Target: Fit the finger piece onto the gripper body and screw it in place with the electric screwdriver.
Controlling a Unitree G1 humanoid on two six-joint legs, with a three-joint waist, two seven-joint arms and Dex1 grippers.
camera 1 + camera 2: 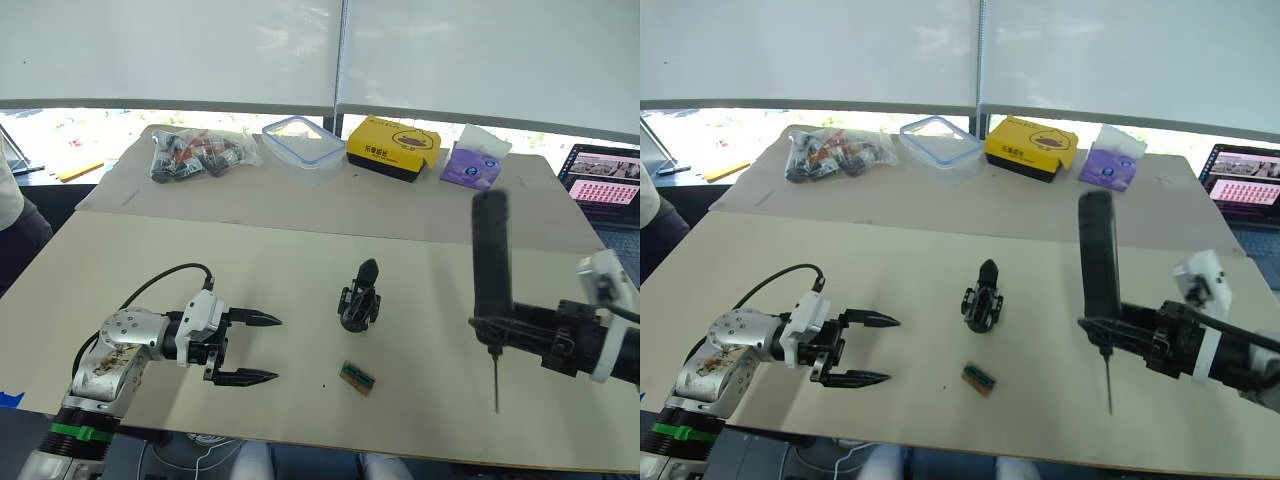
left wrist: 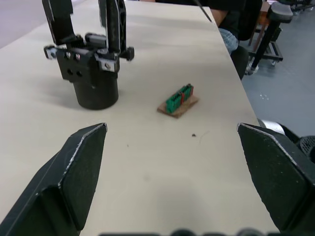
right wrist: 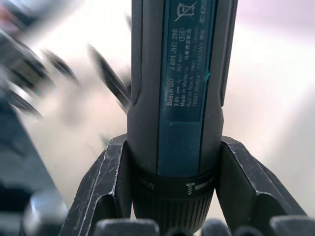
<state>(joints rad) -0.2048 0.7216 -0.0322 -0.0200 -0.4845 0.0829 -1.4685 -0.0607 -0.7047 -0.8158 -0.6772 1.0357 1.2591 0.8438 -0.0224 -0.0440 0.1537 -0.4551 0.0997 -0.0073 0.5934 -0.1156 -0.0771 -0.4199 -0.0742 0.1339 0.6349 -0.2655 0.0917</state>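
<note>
Black gripper body (image 1: 360, 298) stands upright at frame centre on the table (image 1: 300, 250); green-and-brown block (image 1: 357, 377) lies just below it; our left gripper (image 1: 262, 348) sits lower left, jaws wide apart, empty; our right gripper (image 1: 487, 328) at right clamps the electric screwdriver (image 1: 490, 260) upright, bit down.

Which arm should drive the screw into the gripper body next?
Right. The right gripper already holds the electric screwdriver upright, bit down, to the right of the gripper body. The left gripper is open and empty.
</note>
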